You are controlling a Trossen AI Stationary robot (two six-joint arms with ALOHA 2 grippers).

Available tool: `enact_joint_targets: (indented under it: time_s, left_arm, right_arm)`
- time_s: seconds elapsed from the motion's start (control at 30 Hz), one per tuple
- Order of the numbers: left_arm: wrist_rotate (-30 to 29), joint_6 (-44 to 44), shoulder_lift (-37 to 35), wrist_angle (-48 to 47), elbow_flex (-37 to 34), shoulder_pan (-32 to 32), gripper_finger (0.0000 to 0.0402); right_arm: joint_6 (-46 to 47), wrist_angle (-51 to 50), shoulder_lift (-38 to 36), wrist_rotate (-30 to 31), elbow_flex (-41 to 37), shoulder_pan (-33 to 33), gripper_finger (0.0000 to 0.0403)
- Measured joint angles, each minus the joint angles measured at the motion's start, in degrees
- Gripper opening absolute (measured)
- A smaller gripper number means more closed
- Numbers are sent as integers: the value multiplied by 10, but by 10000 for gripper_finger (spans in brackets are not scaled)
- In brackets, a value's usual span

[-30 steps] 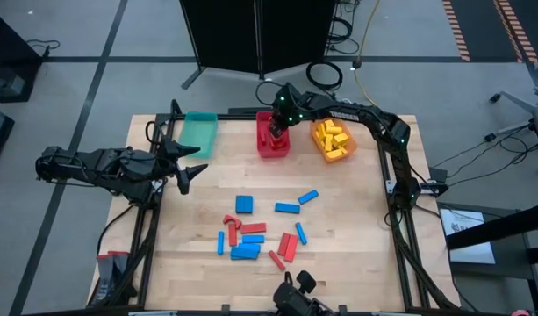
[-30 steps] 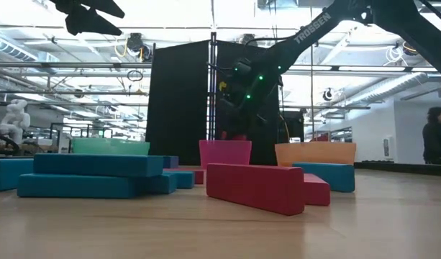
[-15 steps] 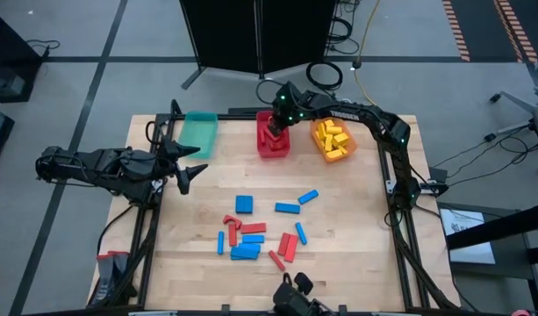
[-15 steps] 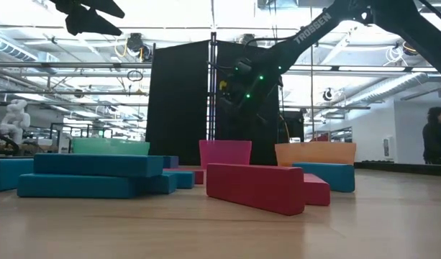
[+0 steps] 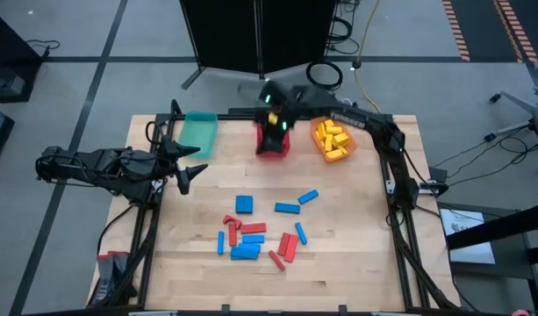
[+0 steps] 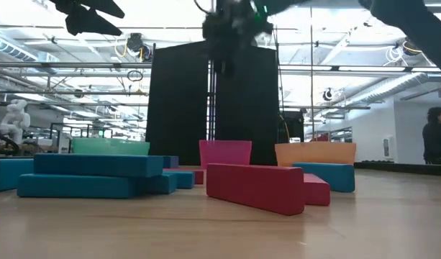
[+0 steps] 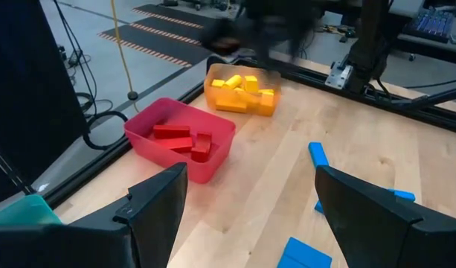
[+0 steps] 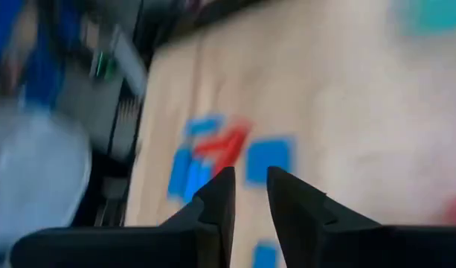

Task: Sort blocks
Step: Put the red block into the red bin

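Note:
Red and blue blocks (image 5: 255, 233) lie scattered on the wooden table's near middle; in the low view a red block (image 6: 256, 187) and stacked blue blocks (image 6: 91, 176) stand close. At the far edge sit a teal bin (image 5: 198, 132), a red bin (image 5: 273, 147) with red blocks (image 7: 184, 138) and an orange bin (image 5: 332, 139) with yellow blocks (image 7: 239, 83). My right gripper (image 8: 250, 190) hangs high over the red bin (image 6: 225, 152), blurred, its fingers a narrow gap apart with nothing between. My left gripper (image 7: 250, 175) waits open at the table's left edge (image 5: 185, 167).
Bare wood (image 5: 242, 180) lies between the bins and the block cluster. A black panel (image 6: 184, 101) stands behind the table's far edge. A person (image 6: 437, 137) stands in the room at the far right of the low view. Metal frame rails (image 5: 396, 211) run along the table's sides.
My right gripper has gone quickly up from just above the red bin to well above it, and has tipped from pointing down to slanting toward the table's near side. The blocks and bins have stayed where they were.

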Motion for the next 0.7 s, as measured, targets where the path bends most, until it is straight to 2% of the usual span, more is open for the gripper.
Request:
enact_joint_targets:
  time_s: [0.17, 0.23, 0.47, 0.57, 0.7]
  left_arm:
    - [0, 0, 0, -10, 0, 0, 302]
    - [0, 0, 0, -13, 0, 0, 302]
    - [0, 4, 0, -13, 0, 0, 302]
    - [5, 4, 0, -13, 0, 0, 302]
    - [6, 1, 0, -13, 0, 0, 302]
  right_arm:
    - [-89, -153, 1, 52, 7, 135, 80]
    - [-96, -175, 2, 92, 2, 189, 91]
    - [-42, -125, 3, 178, -54, 312, 140]
    - [14, -76, 3, 175, -103, 336, 160]
    - [122, 18, 3, 123, -162, 349, 183]
